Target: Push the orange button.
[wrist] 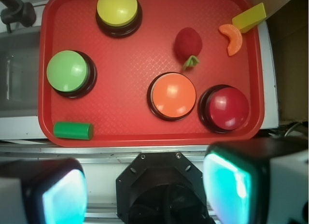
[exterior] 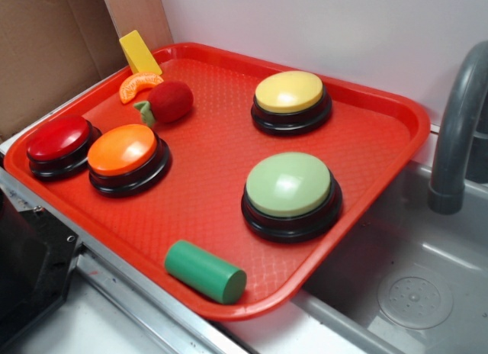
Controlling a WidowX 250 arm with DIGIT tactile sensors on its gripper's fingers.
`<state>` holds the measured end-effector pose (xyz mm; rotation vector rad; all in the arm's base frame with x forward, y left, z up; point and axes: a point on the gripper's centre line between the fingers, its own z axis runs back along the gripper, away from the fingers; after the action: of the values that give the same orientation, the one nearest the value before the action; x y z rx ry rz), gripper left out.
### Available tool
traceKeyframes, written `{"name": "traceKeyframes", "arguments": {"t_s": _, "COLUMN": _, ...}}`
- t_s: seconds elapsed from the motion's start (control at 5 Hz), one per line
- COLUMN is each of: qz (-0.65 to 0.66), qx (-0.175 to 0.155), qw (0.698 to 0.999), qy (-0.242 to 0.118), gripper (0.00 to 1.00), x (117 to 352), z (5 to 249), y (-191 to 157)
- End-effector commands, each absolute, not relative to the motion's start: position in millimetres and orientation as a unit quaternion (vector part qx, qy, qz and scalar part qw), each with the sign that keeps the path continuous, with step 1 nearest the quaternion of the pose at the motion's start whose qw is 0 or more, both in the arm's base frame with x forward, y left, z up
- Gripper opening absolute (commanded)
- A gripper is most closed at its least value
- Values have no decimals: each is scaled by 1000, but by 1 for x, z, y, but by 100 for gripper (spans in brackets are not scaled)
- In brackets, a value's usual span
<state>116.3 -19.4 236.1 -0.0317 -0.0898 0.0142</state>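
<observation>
The orange button (exterior: 123, 150) is a glossy orange dome on a black base, at the left front of the red tray (exterior: 221, 171). In the wrist view it (wrist: 173, 94) lies near the tray's near edge, with the dark red button (wrist: 227, 107) right beside it. My gripper (wrist: 145, 192) is open and empty, high above and short of the tray, over the robot base. Its two teal-lit fingertips (wrist: 65, 197) frame the bottom of the wrist view. The gripper does not show in the exterior view.
On the tray also stand a yellow button (exterior: 290, 93), a green button (exterior: 289, 185), a green cylinder (exterior: 204, 271), a red strawberry toy (exterior: 168, 102), an orange slice toy (exterior: 139, 85) and a yellow wedge (exterior: 139, 53). A sink with a grey tap (exterior: 456, 125) lies to the right.
</observation>
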Motion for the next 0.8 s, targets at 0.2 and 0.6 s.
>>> {"name": "traceKeyframes", "arguments": {"t_s": 0.2, "qz": 27, "qx": -11, "qw": 1000, "qy": 6, "gripper": 100, "x": 140, "z": 198, "y": 13}}
{"name": "traceKeyframes", "arguments": {"t_s": 0.6, "qz": -64, "qx": 59, "qw": 996, "qy": 13, "gripper": 100, "x": 180, "z": 144, "y": 44}}
